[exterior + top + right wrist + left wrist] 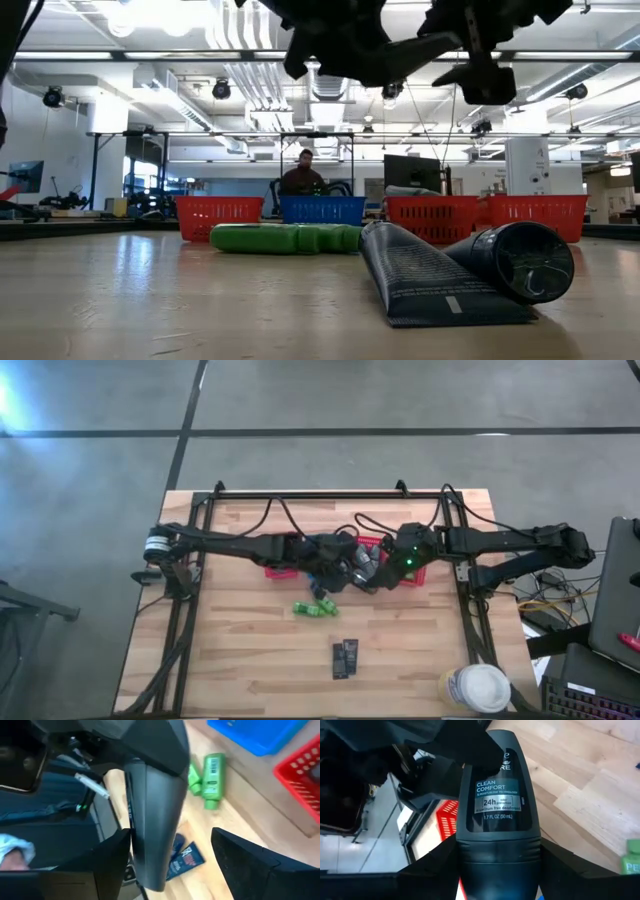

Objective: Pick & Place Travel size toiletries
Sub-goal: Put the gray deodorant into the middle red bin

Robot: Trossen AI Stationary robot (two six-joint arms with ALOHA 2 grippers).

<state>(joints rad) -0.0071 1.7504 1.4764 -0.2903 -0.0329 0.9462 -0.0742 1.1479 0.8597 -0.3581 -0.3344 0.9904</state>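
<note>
A dark grey roll-on deodorant bottle [497,795] labelled "Clean Comfort" is held in the air between both arms over the table's middle [364,567]. My left gripper [500,865] is shut on it. My right gripper [172,865] is open, one finger on each side of the bottle's [155,820] other end. Two bright green tubes [315,608] lie flat on the wood nearer the front edge. Two dark flat packets [345,658] lie nearer still. The low view shows a dark tube [440,275] and a dark round-ended piece [520,260] lying on the table. My left gripper pinches the bottle's wider cap end [500,852] between its two fingers, coming from the table's left, with the bottle pointing out along the fingers. The bottle is lifted clear of the table. My right gripper: one finger [117,860] lies close beside the bottle; whether it touches, I cannot tell.
Red baskets [413,574] [277,571] and a blue basket [260,735] sit under and behind the two grippers. A white-lidded round container [478,688] stands at the near right corner. Bare wood lies to the near left. A person [305,178] sits far off in the room.
</note>
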